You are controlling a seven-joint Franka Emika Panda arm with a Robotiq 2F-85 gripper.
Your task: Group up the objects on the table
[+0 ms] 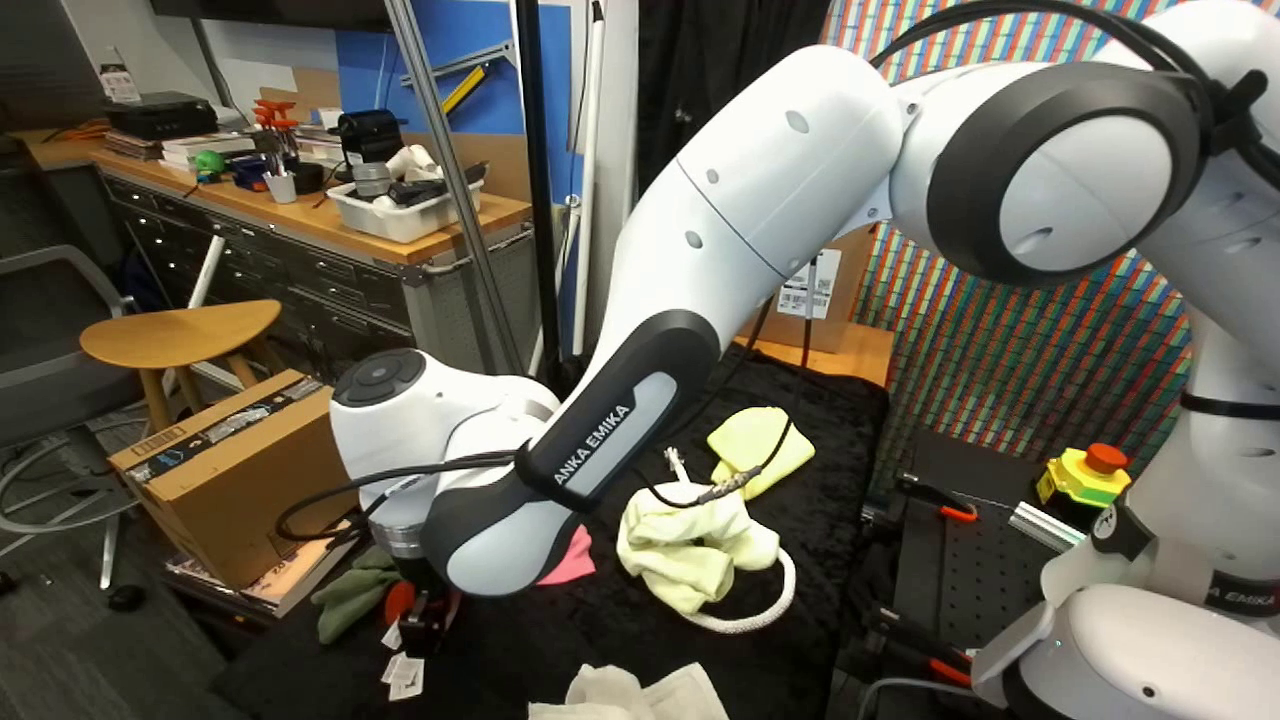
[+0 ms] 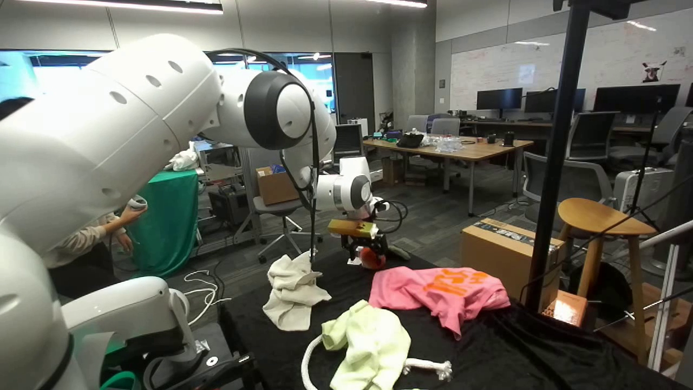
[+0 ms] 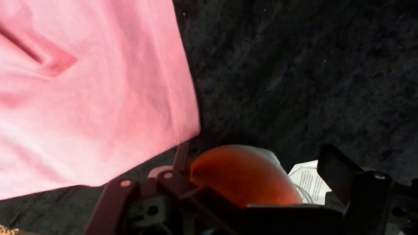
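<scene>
Limp cloth wants pinching by a fold

Nearest, lower centre of an exterior view, the pale yellow cloth (image 2: 376, 344) lies on the table (image 2: 344, 287), white rope (image 2: 425, 365) emerging either side. Probably soft and light: pinch a raised fold. Beyond, right of centre, the pink cloth (image 2: 411, 288) may sag unless gripped mid-bunch. Farthest, low in the wrist view, the fingers (image 3: 339, 173) stand spread astride a red-orange stuffed-looking item (image 3: 240, 174), likely squeezable across its middle.

White arm (image 1: 750, 170), black-ringed joint (image 1: 1085, 188), black cables (image 2: 314, 162), white lettering (image 1: 592, 445) "ANKA EMIKA"; the pincer (image 3: 256, 158) seems blackish, poorly lit.
</scene>
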